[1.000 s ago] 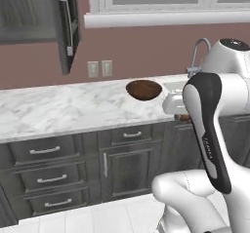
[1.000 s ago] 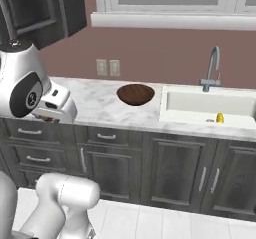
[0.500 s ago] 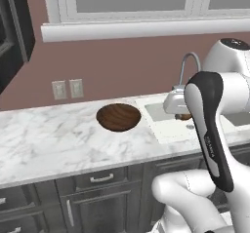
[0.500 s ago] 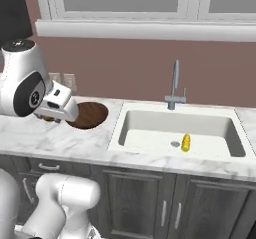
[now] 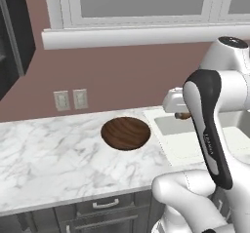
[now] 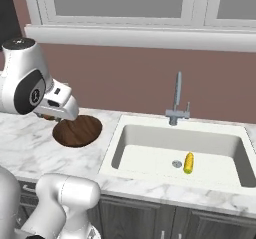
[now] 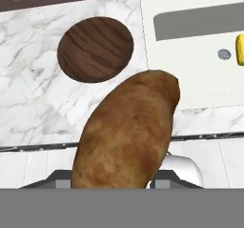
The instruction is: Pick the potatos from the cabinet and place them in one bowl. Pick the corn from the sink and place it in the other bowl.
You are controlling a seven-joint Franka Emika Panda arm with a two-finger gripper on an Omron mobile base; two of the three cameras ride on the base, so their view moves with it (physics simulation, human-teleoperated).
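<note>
An oblong orange-brown potato (image 7: 126,136) sits clamped in the claw (image 7: 114,181), its long body rising up the hand view between the fingertips. It hangs above the white marble tabletop (image 5: 44,154), over the strip between the round dark brown wooden bowl (image 7: 95,49) and the white rectangular sink (image 6: 180,150). The bowl rests on the tabletop just beside the sink's rim and holds nothing. A short yellow corn cob (image 6: 188,162) lies in the basin near the round drain (image 6: 176,163). A grey faucet (image 6: 176,100) stands behind the basin.
</note>
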